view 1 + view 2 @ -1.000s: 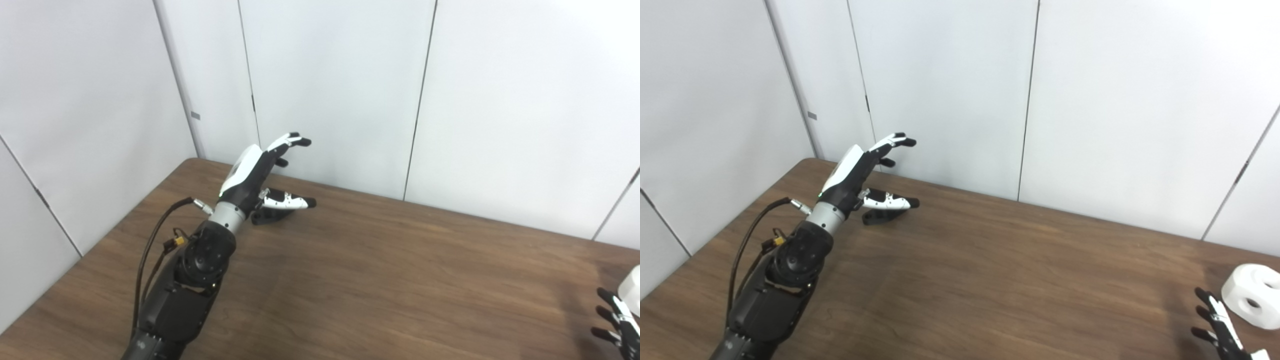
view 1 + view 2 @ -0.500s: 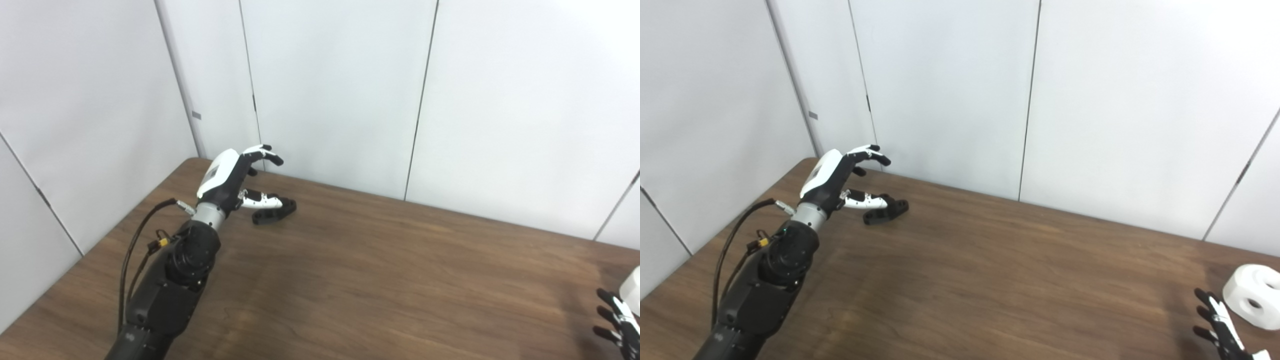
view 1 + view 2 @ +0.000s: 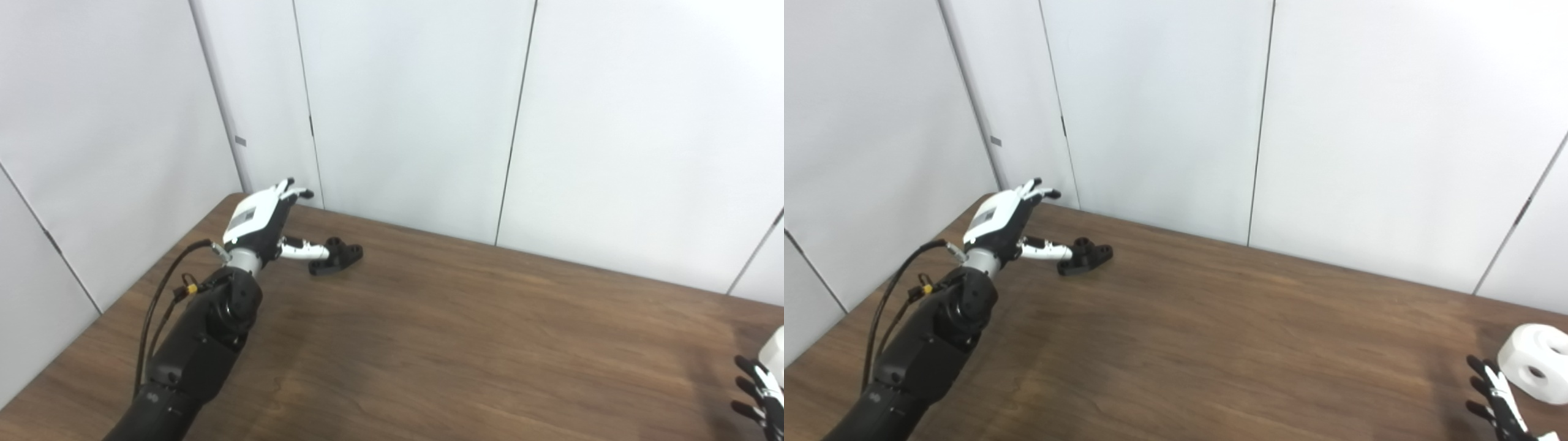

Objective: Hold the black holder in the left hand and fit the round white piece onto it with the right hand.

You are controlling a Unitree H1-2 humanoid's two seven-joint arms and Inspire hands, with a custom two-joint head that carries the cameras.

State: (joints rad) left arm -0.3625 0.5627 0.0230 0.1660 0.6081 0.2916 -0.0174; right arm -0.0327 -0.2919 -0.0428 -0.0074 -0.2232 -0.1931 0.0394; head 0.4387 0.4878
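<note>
We've got a big brown wood-grain bench taking up most of the shot, with plain white wall panels behind it. The left arm stretches out toward the far left corner, black with a cable looping off the wrist. The left hand hangs over the bench there with fingers spread and holding nothing; its thumb sticks out toward the black holder, reaching right up to it, though we can't tell if it's actually touching. The holder lies flat on the bench. Way over on the right edge sits the round white piece, with holes in its sides. The right hand pokes in just beside it, fingers splayed and empty, mostly cut off by the frame.
</note>
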